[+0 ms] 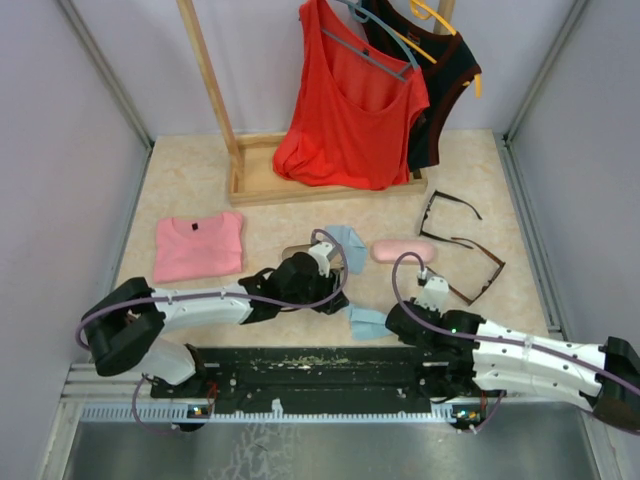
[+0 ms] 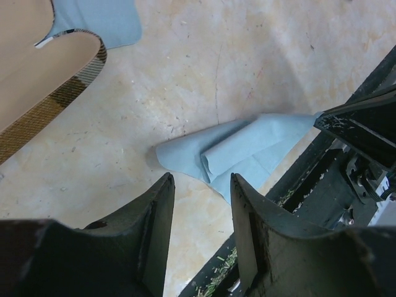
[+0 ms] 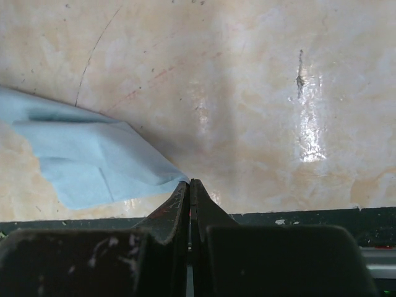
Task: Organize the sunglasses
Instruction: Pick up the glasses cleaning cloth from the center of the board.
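Beige marbled tabletop [image 1: 200, 190] between pale walls: the left gripper [image 2: 201, 180] hangs with jaws apart and empty, pointing at a crumpled blue cloth [image 2: 247, 148]. The right gripper [image 3: 189, 184] is closed on a corner of that cloth. Farther right lie the black-framed sunglasses [image 1: 446, 210] and the reddish-brown sunglasses [image 1: 480, 270], near a pink case [image 1: 403, 250].

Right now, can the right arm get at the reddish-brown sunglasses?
Probably yes. The reddish-brown sunglasses lie close beside the right tool with nothing between them. The tool is shut, so it must open first.
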Robot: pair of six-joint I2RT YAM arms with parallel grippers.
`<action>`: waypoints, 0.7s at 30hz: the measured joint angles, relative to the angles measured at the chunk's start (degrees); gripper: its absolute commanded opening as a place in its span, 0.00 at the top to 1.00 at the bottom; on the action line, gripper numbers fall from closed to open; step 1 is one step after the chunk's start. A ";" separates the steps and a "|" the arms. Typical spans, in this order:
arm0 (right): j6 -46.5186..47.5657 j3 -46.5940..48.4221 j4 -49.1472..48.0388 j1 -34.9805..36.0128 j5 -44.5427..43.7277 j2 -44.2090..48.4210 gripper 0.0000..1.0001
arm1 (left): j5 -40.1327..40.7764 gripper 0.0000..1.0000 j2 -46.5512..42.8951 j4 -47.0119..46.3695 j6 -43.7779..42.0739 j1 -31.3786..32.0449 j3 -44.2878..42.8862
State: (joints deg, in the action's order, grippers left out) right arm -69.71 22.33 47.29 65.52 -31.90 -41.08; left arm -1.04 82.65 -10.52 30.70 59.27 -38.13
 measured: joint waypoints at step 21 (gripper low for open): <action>6.08 -3.19 -9.49 -10.25 2.54 1.36 1.00 | 0.85 0.58 4.31 0.55 -0.81 6.43 -2.84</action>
State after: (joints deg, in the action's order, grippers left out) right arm -63.64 19.14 37.80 55.27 -29.36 -39.72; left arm -0.19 86.96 -9.98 29.89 65.69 -40.97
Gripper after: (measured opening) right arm 0.004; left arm 0.421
